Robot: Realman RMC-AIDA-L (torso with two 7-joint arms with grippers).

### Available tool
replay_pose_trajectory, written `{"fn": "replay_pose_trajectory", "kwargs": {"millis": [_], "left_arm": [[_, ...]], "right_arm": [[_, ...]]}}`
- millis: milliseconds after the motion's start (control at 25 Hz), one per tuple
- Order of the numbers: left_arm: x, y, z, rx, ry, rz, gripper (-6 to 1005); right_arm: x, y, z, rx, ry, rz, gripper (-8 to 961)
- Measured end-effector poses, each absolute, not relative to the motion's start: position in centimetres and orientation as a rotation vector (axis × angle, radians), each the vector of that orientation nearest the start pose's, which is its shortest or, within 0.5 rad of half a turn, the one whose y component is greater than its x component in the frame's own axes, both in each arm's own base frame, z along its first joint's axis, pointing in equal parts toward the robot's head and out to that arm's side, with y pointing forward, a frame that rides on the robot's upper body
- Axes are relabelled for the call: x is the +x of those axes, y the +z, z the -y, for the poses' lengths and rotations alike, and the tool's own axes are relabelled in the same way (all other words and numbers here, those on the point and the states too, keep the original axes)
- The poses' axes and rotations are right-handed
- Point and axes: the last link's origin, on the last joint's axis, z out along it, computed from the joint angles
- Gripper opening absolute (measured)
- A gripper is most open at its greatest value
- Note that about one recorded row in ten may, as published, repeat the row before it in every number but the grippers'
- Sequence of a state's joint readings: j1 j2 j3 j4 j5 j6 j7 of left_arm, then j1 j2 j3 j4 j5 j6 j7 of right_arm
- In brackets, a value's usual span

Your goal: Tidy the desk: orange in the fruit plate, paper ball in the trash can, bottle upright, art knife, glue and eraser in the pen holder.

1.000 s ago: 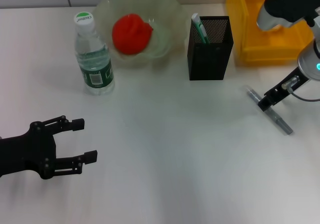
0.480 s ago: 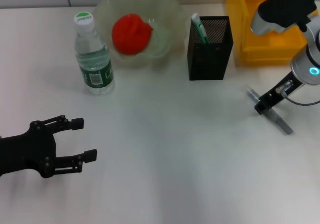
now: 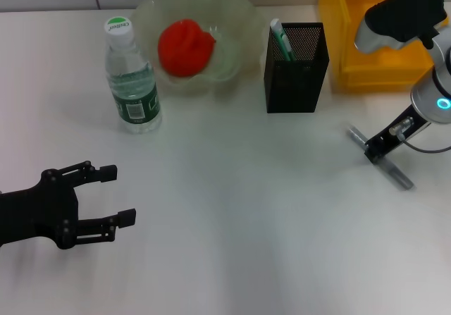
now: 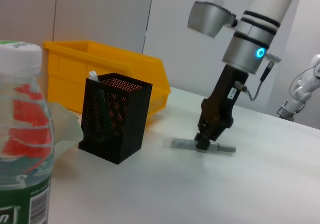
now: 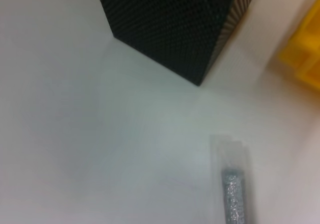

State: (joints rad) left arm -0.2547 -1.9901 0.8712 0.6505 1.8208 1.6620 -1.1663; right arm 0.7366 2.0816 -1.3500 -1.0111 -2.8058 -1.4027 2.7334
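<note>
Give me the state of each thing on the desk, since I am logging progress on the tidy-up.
Bottle: upright, cap on.
Orange: in the fruit plate.
Pen holder: upright, one green and white item inside.
Art knife: flat on the desk, not yet in the holder.
Right tool: down on the knife's middle.
Left tool: open, empty, low at the near left.
Yellow bin: behind the holder, contents unseen.

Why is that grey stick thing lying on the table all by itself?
The art knife lies flat on the table, outside the pen holder where it belongs. The right gripper is down on it.
</note>
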Motion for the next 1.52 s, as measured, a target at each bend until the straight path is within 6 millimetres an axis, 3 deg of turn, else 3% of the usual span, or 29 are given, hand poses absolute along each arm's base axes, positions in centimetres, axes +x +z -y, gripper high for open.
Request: {"fn": "replay_pose_trajectory", "kwargs": {"millis": [160,280,320,480,800,1000,1080,1520], "left_arm": [[-32.5,2.0,-24.9,-2.736,-0.684,0.549,864],[-32.7,2.1,-24.8,-2.729,-0.683,0.555,864],[-32.7,2.1,-24.8,-2.729,-0.683,0.555,864],[-32.7,2.1,-24.7,-2.725,-0.684,0.562,864],[-32.7,2.1,-24.7,-2.723,-0.687,0.567,864],[-32.7,2.1,-24.7,-2.722,-0.689,0.565,864],[-32.6,2.1,-24.8,-2.720,-0.691,0.564,864],[-32.4,1.9,-25.2,-2.714,-0.693,0.555,864]], "right_arm": [[21.0,-0.7,-38.3,-2.341,-0.587,-1.128,142],[17.8,1.1,-37.6,-2.424,-0.373,-1.028,140],[17.8,1.1,-37.6,-2.424,-0.373,-1.028,140],[14.7,3.7,-37.1,-2.415,-0.122,-0.830,141],[13.0,5.0,-37.5,-2.360,0.193,-0.624,136],[13.6,4.0,-38.3,-2.372,0.376,-0.535,135],[14.8,3.0,-38.8,-2.377,0.420,-0.514,135],[18.0,0.4,-40.0,-2.362,0.420,-0.454,133]]}}
